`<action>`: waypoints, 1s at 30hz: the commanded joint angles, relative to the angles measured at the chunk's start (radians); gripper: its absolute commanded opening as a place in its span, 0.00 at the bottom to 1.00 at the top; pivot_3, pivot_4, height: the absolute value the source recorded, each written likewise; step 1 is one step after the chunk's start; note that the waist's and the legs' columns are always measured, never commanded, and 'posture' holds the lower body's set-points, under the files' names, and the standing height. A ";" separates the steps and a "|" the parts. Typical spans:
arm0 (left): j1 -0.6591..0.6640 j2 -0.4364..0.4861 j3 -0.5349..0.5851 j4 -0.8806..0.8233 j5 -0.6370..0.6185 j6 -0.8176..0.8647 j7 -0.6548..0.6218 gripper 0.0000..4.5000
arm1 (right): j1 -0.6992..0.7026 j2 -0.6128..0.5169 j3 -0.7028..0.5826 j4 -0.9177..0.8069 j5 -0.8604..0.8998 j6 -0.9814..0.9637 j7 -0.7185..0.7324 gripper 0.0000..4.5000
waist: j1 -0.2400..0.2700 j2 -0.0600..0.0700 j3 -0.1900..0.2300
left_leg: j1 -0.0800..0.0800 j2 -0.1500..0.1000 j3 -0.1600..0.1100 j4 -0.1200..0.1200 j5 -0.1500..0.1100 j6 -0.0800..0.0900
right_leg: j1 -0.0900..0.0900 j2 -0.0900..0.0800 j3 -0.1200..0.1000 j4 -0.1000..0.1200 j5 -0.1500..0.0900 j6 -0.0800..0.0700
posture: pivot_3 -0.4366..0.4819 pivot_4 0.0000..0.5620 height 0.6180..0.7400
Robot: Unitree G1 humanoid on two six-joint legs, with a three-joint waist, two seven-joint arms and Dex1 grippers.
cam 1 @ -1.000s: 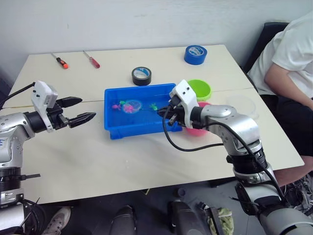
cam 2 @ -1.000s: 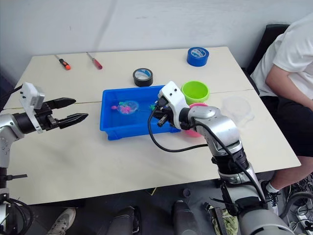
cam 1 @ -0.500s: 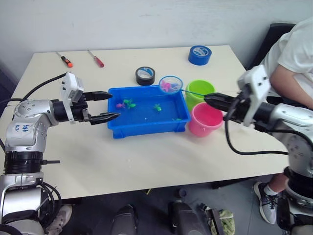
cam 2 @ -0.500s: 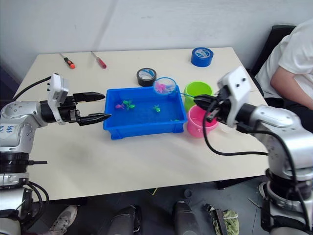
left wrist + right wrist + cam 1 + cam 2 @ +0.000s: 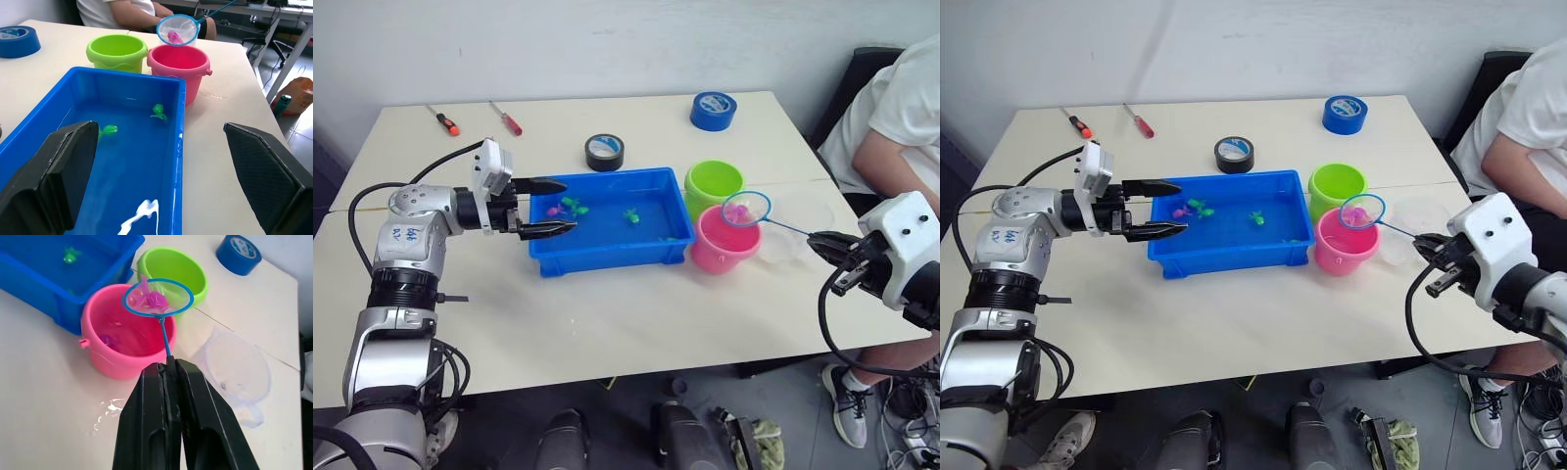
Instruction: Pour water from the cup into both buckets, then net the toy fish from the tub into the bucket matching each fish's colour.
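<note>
The blue tub (image 5: 607, 243) holds water and toy fish: a pink one (image 5: 551, 210) and green ones (image 5: 631, 215). My left gripper (image 5: 570, 206) is open over the tub's left end, holding nothing. To the tub's right stand the lime green bucket (image 5: 714, 183) and the pink bucket (image 5: 724, 245). My right gripper (image 5: 166, 364) is shut on the thin handle of a blue-rimmed net (image 5: 157, 297). The net hovers over the pink bucket with a pink fish (image 5: 154, 299) in it. The clear cup (image 5: 793, 230) stands just right of the pink bucket.
A black tape roll (image 5: 604, 152) lies behind the tub and a blue tape roll (image 5: 713, 110) at the back right. Two screwdrivers (image 5: 435, 119) lie at the back left. A seated person (image 5: 891, 108) is at the table's right side. Spilled water (image 5: 110, 411) wets the table by the pink bucket.
My right gripper has pulled back to the right, carrying the net with the pink fish from above the tub's far rim to over the pink bucket. My left gripper moved right to the tub's end.
</note>
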 commanded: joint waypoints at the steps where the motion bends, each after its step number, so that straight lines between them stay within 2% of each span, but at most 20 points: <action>1: -0.030 0.000 0.011 0.009 0.002 -0.022 -0.024 0.99 | 0.028 -0.044 0.070 0.033 -0.163 -0.175 -0.053 0.00 | 0.001 0.000 0.000 | 0.000 0.000 0.000 0.000 0.000 0.000 | 0.000 0.000 0.000 0.000 0.000 0.000 | 0.48 0.27 0.92; 8: -0.016 0.022 0.024 0.005 0.002 -0.026 -0.034 0.99 | 0.192 -0.130 0.119 0.100 -0.474 -0.538 -0.096 0.00 | 0.003 0.000 0.000 | 0.000 0.000 0.000 0.001 0.000 0.000 | 0.000 0.000 0.000 0.000 0.000 0.000 | 0.48 0.27 0.92; 13: 0.000 0.031 0.032 -0.008 -0.002 -0.025 -0.029 0.99 | 0.258 -0.126 0.111 0.142 -0.655 -0.780 -0.168 0.00 | 0.002 0.000 0.000 | 0.000 0.000 0.000 0.002 0.000 0.000 | 0.001 0.000 0.000 0.000 0.000 0.000 | 0.48 0.27 0.92; 22: 0.019 0.039 0.040 -0.027 -0.007 -0.017 -0.027 0.99 | 0.306 -0.101 0.058 0.224 -0.902 -1.015 -0.316 0.00 | 0.002 0.000 0.000 | 0.000 0.000 0.000 0.003 0.000 -0.001 | 0.001 0.000 0.000 0.002 0.000 0.001 | 0.48 0.27 0.92; 30: 0.018 0.038 0.038 -0.022 -0.005 -0.018 -0.028 0.99 | 0.368 -0.074 0.013 0.230 -1.038 -1.145 -0.384 0.00 | 0.002 0.000 0.000 | 0.001 0.000 0.000 0.003 0.000 -0.001 | 0.002 0.000 0.000 0.002 0.000 0.001 | 0.48 0.27 0.92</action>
